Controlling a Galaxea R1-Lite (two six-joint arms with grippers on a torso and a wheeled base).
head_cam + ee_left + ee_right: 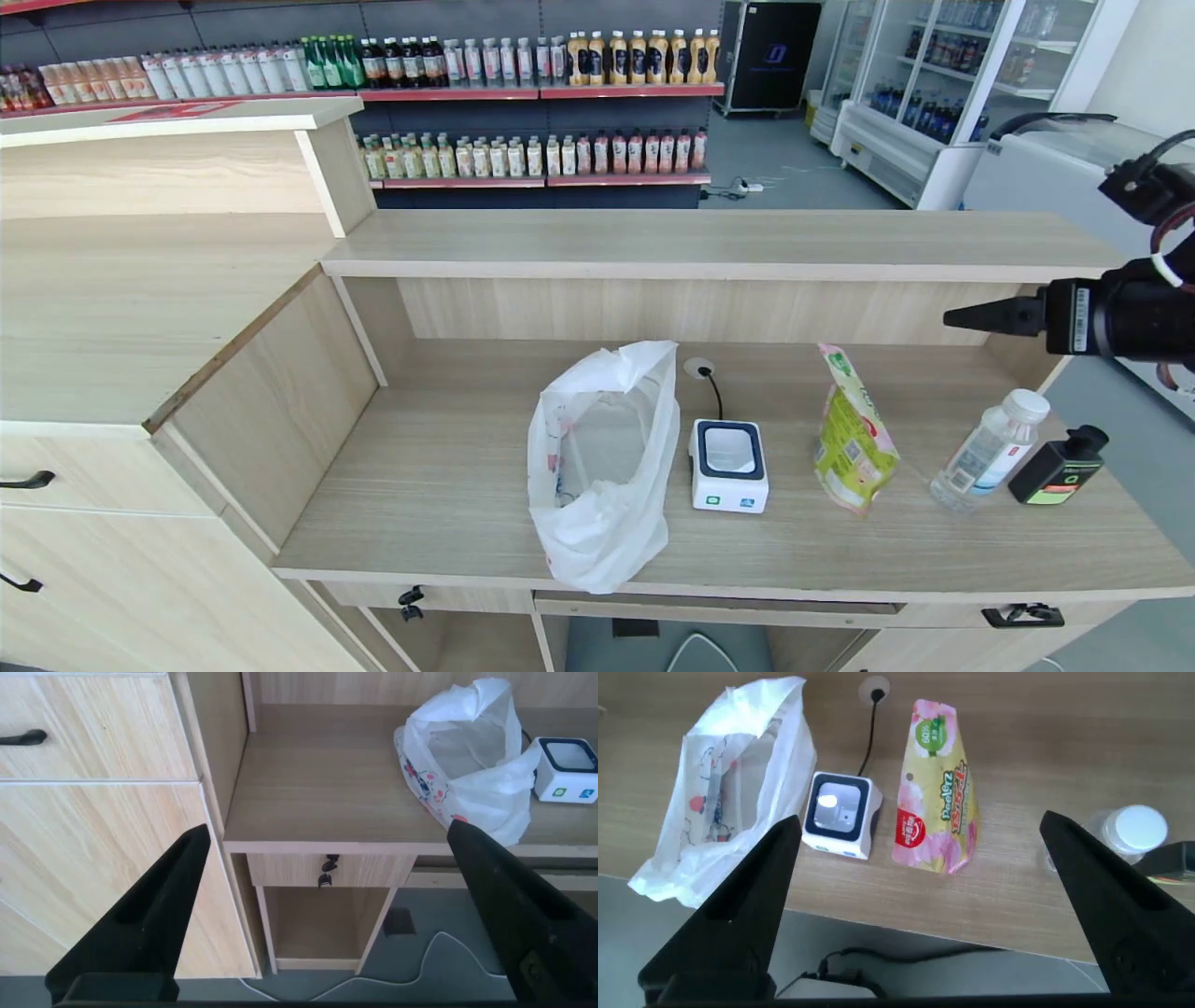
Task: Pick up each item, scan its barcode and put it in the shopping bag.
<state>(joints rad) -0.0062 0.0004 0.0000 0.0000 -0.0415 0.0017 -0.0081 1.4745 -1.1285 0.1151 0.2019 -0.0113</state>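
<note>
Counter layout, 12 o'clock taken as away from the robot. Shopping bag (602,467) stands open-mouthed left of centre, with the scanner (729,464) just beside it at 3 o'clock. Snack pouch (854,443) is next along, also at 3 o'clock and apart from the scanner. Clear bottle (990,453) and dark bottle (1060,467) sit side by side near the right end.

Right gripper (966,319) hangs above the right end of the counter, nose toward 9 o'clock. Its fingers (738,919) are spread wide with nothing between them. Left gripper (329,829) is raised, off the counter's left front corner by the drawers. Its fingers (149,924) are likewise apart and empty, and the bag lies between it and every item.

Judgement: nothing bagged yet as far as can be seen, though the bag's interior is only partly visible. The right arm is plainly the nearer. The pouch lies at roughly 8 o'clock from that gripper and lower. It lies on the counter, long axis front to back, so a sideways grasp across its narrow thickness looks the likely approach.
</note>
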